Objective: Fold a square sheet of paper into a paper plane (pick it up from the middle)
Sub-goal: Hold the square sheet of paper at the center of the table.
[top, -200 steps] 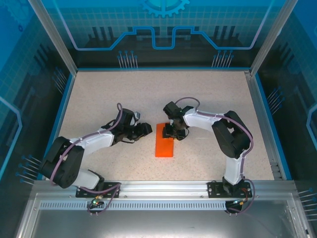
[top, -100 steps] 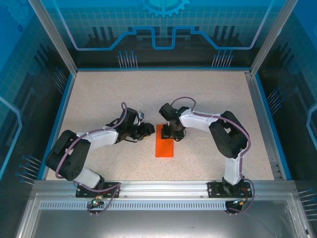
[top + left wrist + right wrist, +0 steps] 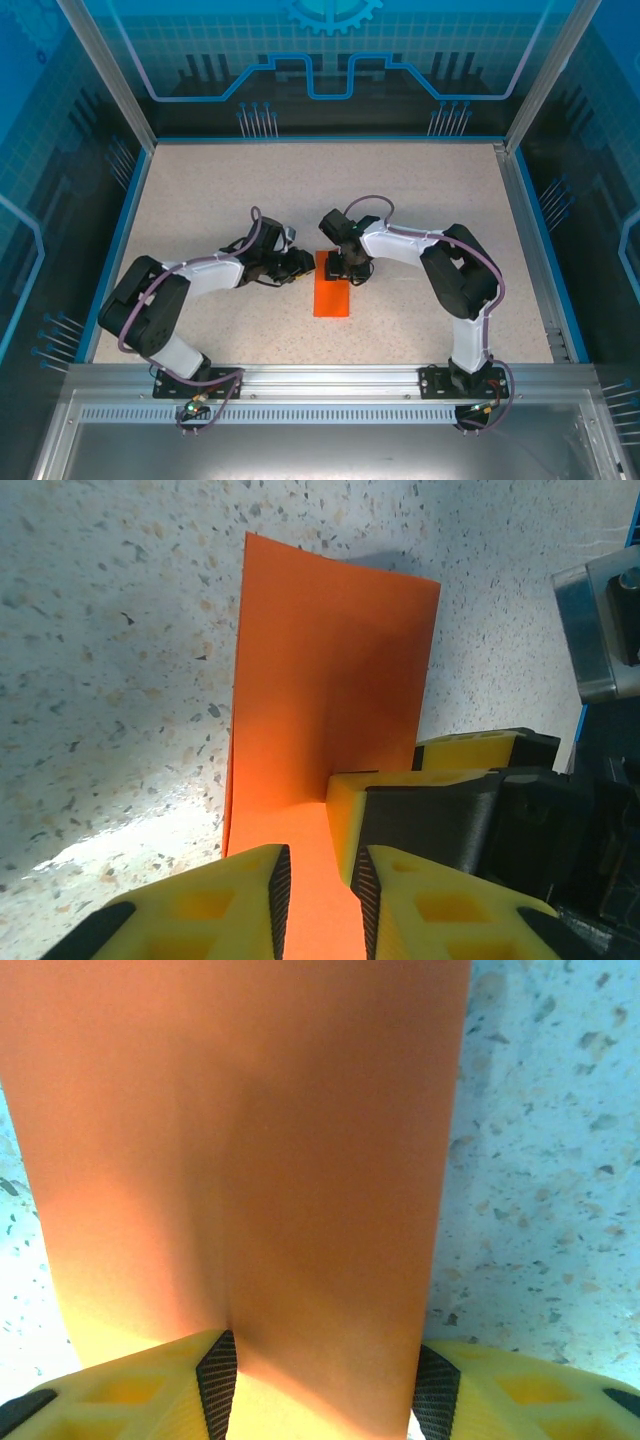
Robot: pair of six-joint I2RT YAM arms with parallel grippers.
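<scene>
from above, at 9 o'clock of the middle of the speckled table [image 3: 420,190]: left gripper [image 3: 297,263], tips aimed toward 3 o'clock, at the 10 o'clock corner of the orange sheet of paper [image 3: 332,292]. by the left wrist camera, yellow fingers [image 3: 250,890] with only a narrow slit between them and orange showing through it; impossible to tell whether nipping the paper or just above it. at centre: sheet folded to a slim oblong, lying on the table, long axis running 12 to 6 o'clock, both short ends cut square. at the sheet's 12 o'clock end: right gripper [image 3: 350,266], reaching in from 3 o'clock, jaws apart, one tip set on the paper, the other just off its long edge.
</scene>
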